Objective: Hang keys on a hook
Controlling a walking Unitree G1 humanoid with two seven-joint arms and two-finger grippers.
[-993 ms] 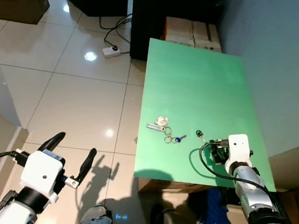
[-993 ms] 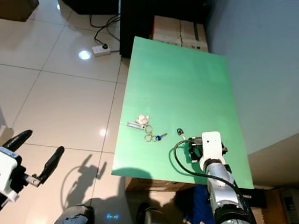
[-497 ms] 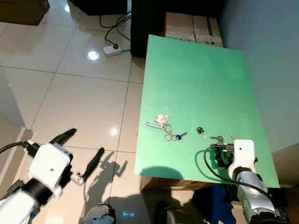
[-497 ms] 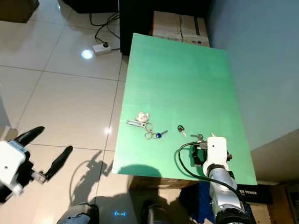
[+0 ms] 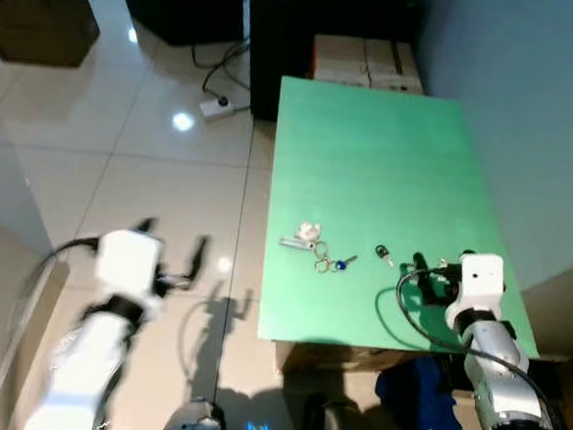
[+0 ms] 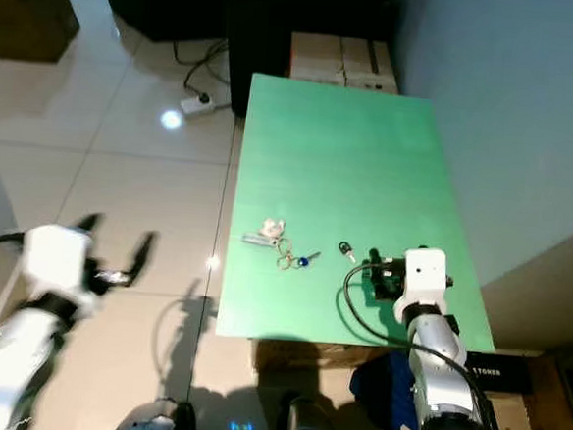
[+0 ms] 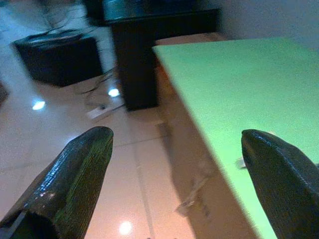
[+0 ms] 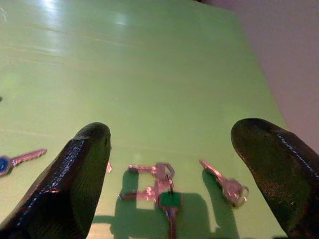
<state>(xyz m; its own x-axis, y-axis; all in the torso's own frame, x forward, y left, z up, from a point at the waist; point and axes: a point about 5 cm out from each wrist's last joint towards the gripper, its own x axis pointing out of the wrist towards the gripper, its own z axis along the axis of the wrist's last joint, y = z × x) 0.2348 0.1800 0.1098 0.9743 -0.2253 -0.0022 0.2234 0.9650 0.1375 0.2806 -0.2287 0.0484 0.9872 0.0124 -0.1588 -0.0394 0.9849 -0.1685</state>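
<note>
L gripper (image 7: 174,164) hangs over the tiled floor (image 5: 162,167) beside the green tabletop (image 5: 370,152), fingers spread wide. Keyring bunch w/ blue key (image 5: 323,255) lies near the tabletop's left edge, black-headed key (image 5: 381,252) just right of it. R gripper (image 8: 174,149) open; wrist view adds green-tagged keys (image 8: 164,191) and a single key (image 8: 224,184) between its fingers.

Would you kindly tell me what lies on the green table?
On the green table lie a white-charm keyring bunch, a black-headed key and, between the right tool's open fingers, a green-tagged key bunch and a loose key. Its arm hides the tabletop beneath.
</note>
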